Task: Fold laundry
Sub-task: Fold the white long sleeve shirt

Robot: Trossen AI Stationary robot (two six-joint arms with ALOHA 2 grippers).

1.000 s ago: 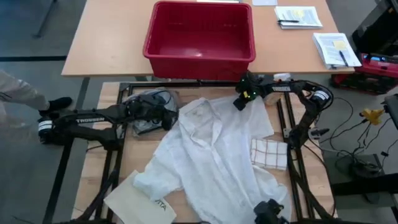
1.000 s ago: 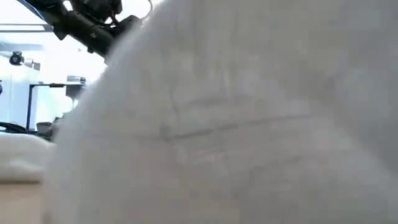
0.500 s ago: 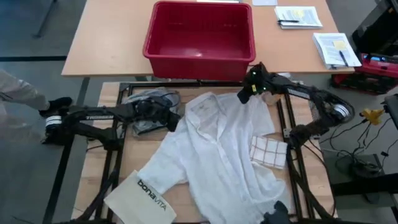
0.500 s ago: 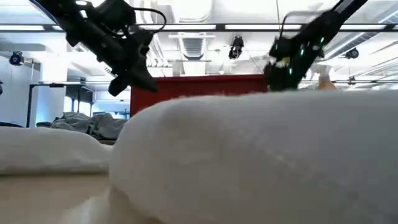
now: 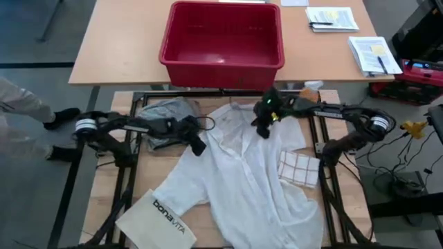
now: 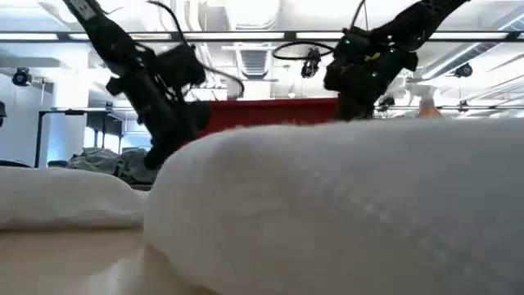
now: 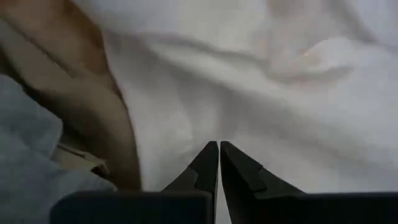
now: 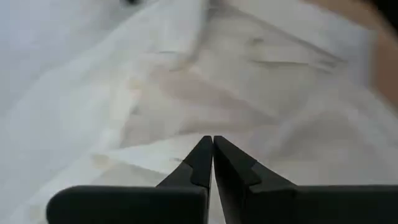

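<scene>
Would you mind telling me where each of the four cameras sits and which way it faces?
High view: above the table, facing straight down on the white shirt, red bin and both arms; left gripper, right gripper.
Low view: at table-top height, facing level across the shirt's bulge into the room; both arms come down from above.
Left wrist view: on the left arm, facing the shirt past its own shut fingers.
Right wrist view: on the right arm, likewise, fingers shut.
All four views share the white shirt.

white shirt: thin matt creased cloth | red tub: glossy smooth plastic | table: smooth pale wood
</scene>
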